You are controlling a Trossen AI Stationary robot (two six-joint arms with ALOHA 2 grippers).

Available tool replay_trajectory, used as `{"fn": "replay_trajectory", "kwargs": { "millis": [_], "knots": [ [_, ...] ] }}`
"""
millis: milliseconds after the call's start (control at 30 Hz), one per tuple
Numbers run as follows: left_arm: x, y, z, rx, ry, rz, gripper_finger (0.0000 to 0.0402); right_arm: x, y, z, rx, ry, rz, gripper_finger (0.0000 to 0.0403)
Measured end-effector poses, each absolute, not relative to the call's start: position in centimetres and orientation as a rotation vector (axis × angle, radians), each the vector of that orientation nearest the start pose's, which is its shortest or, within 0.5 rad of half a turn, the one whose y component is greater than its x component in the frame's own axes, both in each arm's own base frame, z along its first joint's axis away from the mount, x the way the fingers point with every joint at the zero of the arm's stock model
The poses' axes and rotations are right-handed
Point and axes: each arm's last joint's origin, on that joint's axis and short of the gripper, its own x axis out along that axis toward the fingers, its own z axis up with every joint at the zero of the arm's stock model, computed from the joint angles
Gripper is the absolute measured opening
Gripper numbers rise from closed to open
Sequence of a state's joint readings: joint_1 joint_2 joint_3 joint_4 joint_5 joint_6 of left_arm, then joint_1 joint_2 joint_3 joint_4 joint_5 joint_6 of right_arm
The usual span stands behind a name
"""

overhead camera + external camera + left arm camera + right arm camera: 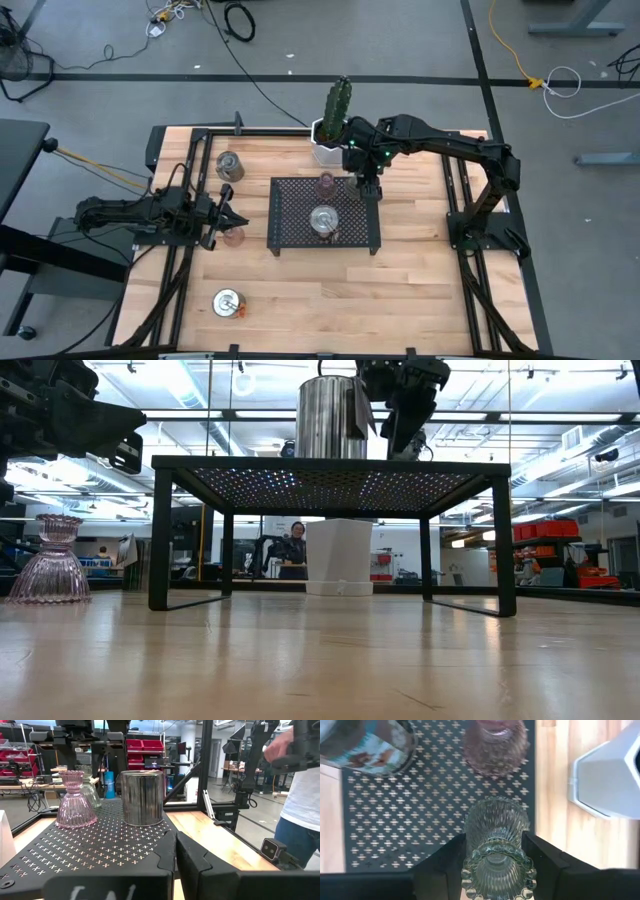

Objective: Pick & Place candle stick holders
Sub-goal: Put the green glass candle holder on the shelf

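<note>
A black mesh tray (290,235) stands mid-table. On it stand a pinkish glass holder (326,183) and a silver holder (323,221). My right gripper (368,188) is over the tray's far right part, shut on a greenish ribbed glass holder (495,827). My left gripper (228,212) is left of the tray with its fingers together and empty. Another pinkish holder (233,236) stands on the table beside it. One silver holder (229,166) stands at the far left and another (228,302) at the near left. My right gripper pinches the greenish holder between its two fingers (451,860), on opposite sides of its ribbed body just below the beaded rim (497,875). The fingers come from above, pointing down. The holder is upright over the tray; whether its foot rests on the mesh I cannot tell.
A white hexagonal pot (326,148) with a cactus stands just beyond the tray's far edge, close to my right gripper. A small brownish thing (241,313) lies by the near silver holder. A person (302,795) stands beyond the table's near side.
</note>
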State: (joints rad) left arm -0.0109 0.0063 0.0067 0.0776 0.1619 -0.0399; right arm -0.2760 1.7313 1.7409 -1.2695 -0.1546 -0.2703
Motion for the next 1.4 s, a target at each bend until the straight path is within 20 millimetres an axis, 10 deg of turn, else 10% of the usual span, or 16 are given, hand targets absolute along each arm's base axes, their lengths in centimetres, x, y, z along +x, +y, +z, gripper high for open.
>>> {"fn": "replay_trajectory", "kwargs": {
  "millis": [1400],
  "knots": [
    [9.69, -0.57, 17.29, -0.034, -0.075, -0.174, 0.0018, 33.04, -8.93, 33.05, 0.041, 1.215, 0.07, 0.021]
  ]
}}
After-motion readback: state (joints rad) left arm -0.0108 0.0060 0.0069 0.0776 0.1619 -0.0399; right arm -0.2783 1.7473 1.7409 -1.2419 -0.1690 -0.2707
